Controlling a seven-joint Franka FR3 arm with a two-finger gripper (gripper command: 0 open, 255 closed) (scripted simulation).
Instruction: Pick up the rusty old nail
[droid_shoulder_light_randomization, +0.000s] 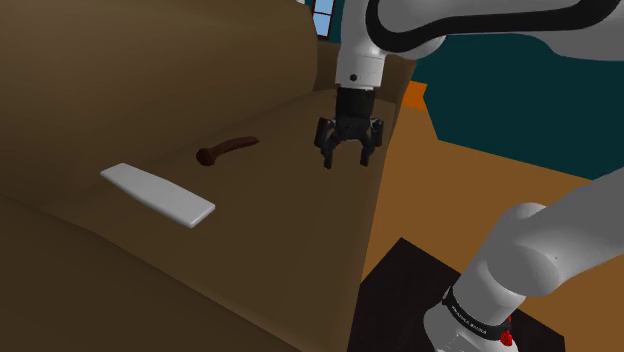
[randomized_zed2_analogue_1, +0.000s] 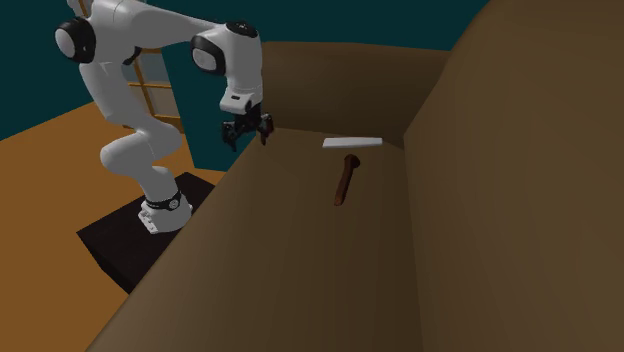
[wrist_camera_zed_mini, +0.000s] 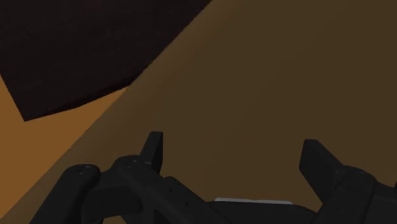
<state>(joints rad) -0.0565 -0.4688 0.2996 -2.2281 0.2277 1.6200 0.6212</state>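
Plainly the pincer (droid_shoulder_light_randomization: 347, 160) is spread and grips nothing — in the wrist view its two fingers (wrist_camera_zed_mini: 153, 147) stand wide apart over bare brown surface. It hangs pointing down above the edge of what looks like a brown couch seat (droid_shoulder_light_randomization: 280, 230), on the side nearest the stand (droid_shoulder_light_randomization: 400, 290). The rusty nail (droid_shoulder_light_randomization: 226, 149) lies flat on that seat, well apart from the pincer toward the shoulder view's left. Its head end is near a flat white slab (droid_shoulder_light_randomization: 157, 193) but not touching it. I judge the open stance suits an approach — the jaws would need to straddle the thin shaft crosswise before closing.
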